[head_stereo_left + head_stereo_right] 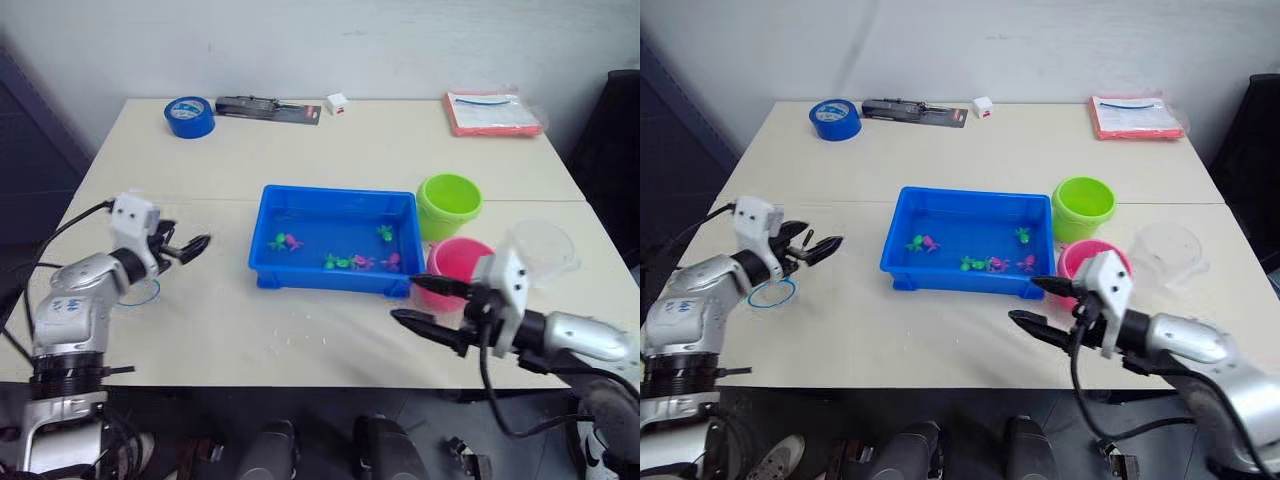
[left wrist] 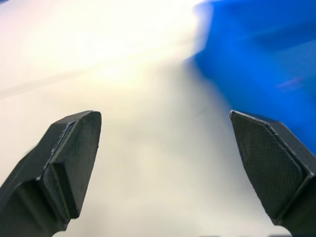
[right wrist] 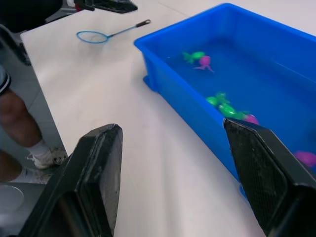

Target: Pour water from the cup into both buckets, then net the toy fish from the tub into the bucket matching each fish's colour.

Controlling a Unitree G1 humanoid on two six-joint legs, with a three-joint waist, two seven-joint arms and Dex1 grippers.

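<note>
Six-odd toy fish (image 1: 987, 263) unnetted in the tub (image 1: 940, 205); net (image 1: 772, 292) flat on table, untouched. Both grippers, left (image 1: 823, 245) and right (image 1: 1036, 304), spread and empty. Pouring uncertain.

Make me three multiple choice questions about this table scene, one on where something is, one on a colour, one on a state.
1. Where does the small blue-rimmed hoop net lie?
A. on the table by the left gripper
B. inside the tub
C. in the pink pail

2. What colour is the small round plastic bucket farther from the robot?
A. pink
B. lime green
C. white

3. How is the right gripper?
A. shut on the net
B. shut on the cup
C. open, holding nothing

Answers:
1 A: the net rests on the tabletop, outside the shallow rectangular bright-blue plastic tub.
2 B: the green bucket stands behind the pink round plastic bucket.
3 C: its fingers are spread with only table between them; the clear plastic measuring cup stands apart.
</note>
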